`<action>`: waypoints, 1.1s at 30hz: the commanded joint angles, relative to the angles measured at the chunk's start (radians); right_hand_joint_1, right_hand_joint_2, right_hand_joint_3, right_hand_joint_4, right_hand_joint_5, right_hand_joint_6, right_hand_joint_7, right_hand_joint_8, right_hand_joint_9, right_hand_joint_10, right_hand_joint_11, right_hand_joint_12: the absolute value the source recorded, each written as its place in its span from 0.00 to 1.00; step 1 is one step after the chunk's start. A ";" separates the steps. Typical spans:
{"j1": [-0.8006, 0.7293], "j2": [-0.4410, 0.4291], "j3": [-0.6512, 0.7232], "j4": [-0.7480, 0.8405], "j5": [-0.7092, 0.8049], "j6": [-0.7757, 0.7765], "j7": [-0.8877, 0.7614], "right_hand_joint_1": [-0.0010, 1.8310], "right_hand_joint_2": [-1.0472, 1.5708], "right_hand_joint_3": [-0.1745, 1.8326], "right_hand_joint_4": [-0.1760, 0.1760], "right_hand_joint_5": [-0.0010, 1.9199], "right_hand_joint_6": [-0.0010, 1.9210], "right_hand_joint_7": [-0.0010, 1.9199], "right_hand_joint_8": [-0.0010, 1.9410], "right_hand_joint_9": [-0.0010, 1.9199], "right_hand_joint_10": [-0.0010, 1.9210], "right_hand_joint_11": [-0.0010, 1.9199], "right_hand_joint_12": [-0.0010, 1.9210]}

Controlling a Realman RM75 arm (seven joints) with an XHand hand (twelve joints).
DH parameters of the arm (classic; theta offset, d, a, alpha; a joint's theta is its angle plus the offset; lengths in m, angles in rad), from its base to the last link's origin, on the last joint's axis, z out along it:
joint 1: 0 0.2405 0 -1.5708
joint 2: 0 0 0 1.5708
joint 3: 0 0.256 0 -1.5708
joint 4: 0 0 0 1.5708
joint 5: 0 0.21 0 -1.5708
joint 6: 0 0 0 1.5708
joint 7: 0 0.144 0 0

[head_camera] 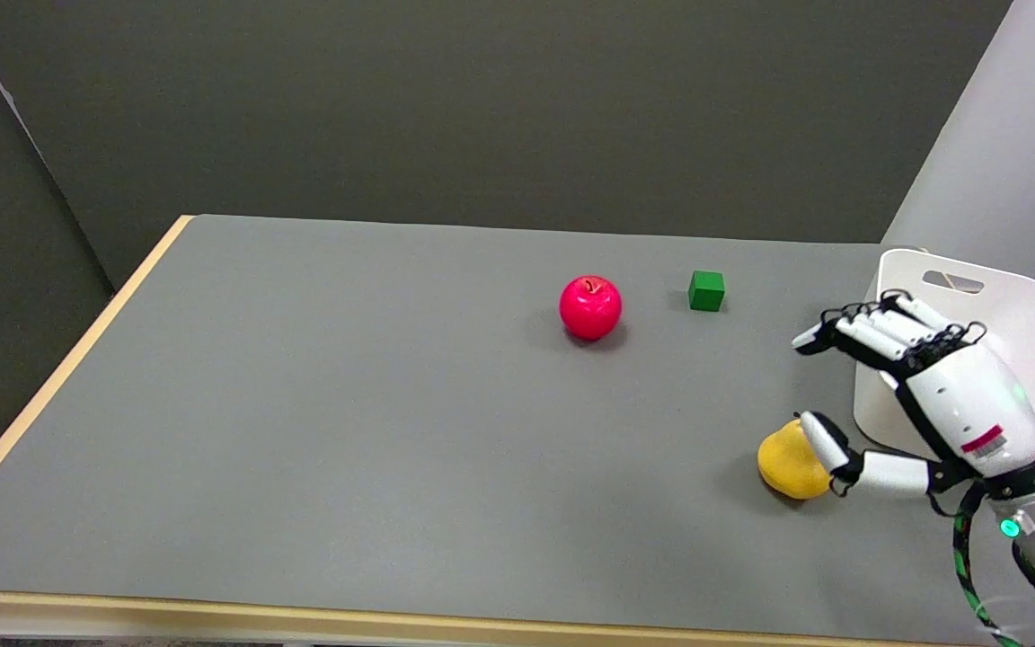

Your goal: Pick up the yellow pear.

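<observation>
Yellow and rounded, the pear [787, 465] is seen lying on the grey bench [347, 431], just under the thumb side of the right hand [922, 395]. The hand is held spread wide, its long fingers [868, 331] raised well above the fruit and its thumb at the pear's right side; whether the thumb touches the fruit at all, or presses on it, cannot be told. Nothing is gripped yet. The wide spread is judged to be a readying to close around the fruit. A red apple [590, 307] and a green block [706, 291] are left well beyond the fingertips, and a white bin [1021, 310] stands just behind the hand.
</observation>
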 commanded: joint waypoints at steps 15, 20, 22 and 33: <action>-0.025 0.025 -0.135 0.024 0.003 -0.076 -0.131 0.24 0.65 0.57 1.00 0.22 0.46 0.30 0.37 0.30 0.54 0.17 0.72; -0.026 0.028 -0.128 0.030 0.004 -0.113 -0.142 0.27 0.64 0.55 0.97 0.20 0.41 0.28 0.34 0.27 0.53 0.16 0.74; -0.021 0.030 -0.128 0.028 0.006 -0.116 -0.142 0.24 0.64 0.57 0.96 0.20 0.40 0.28 0.33 0.27 0.51 0.16 0.72; 0.036 0.048 -0.140 0.001 0.010 -0.127 -0.138 0.27 0.64 0.56 0.94 0.19 0.38 0.27 0.31 0.26 0.51 0.15 0.73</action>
